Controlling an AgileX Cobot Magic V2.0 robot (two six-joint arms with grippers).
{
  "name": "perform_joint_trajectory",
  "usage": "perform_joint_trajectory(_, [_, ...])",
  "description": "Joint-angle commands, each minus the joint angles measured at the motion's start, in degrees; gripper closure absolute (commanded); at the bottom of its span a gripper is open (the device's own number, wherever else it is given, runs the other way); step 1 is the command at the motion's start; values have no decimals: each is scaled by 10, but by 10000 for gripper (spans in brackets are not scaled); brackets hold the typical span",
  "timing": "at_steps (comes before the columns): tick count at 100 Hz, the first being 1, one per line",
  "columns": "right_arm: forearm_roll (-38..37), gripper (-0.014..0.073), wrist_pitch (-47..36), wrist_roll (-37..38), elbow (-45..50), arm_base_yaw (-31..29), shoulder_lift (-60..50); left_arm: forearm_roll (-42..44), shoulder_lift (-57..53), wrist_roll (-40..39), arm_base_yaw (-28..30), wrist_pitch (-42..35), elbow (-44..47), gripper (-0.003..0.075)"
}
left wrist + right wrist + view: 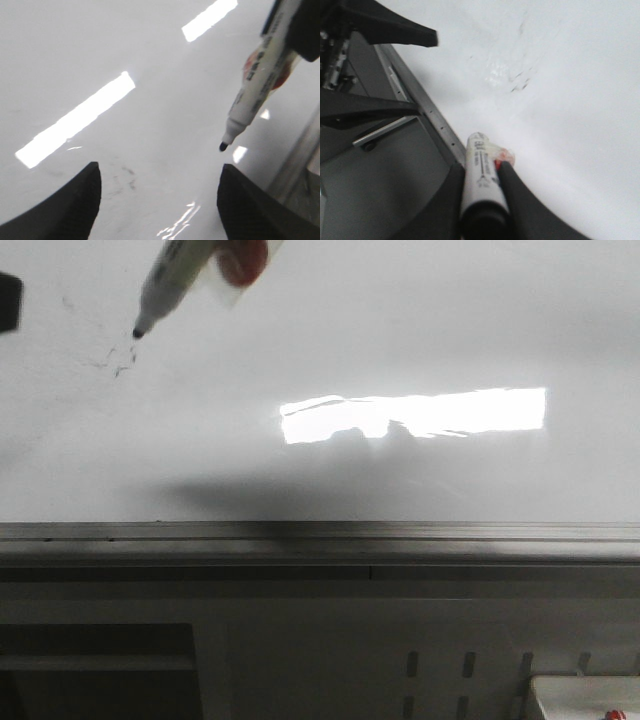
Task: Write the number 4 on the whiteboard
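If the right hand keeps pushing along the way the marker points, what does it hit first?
Most likely the whiteboard itself: the marker tip hangs just short of bare surface, beside the faint smudge marks. Nothing else lies between; the exact gap is unclear.

Right wrist cam — marker [481, 172] clamped in the right gripper [482, 185]
White barrel pinched between both dark fingers [517, 200], pointing out over the whiteboard [570, 100] — faint grey smudges [520, 82] ahead, grey edge strip [427, 117] alongside.
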Motion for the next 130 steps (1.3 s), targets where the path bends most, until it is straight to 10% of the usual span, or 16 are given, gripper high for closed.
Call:
perform_joint_trajectory(1, [-33, 659, -18, -5, -47, -14, -4, -102, -38, -8, -3, 36, -17, 259])
perform_joint_trajectory(51, [-114, 659, 25, -5, -174, -80, 96, -149, -75, -8, -2, 86, -17, 332])
perform_joint_trajectory(130, [-83, 659, 41, -5, -107, -54, 122, -147, -75, -8, -2, 86, -17, 332])
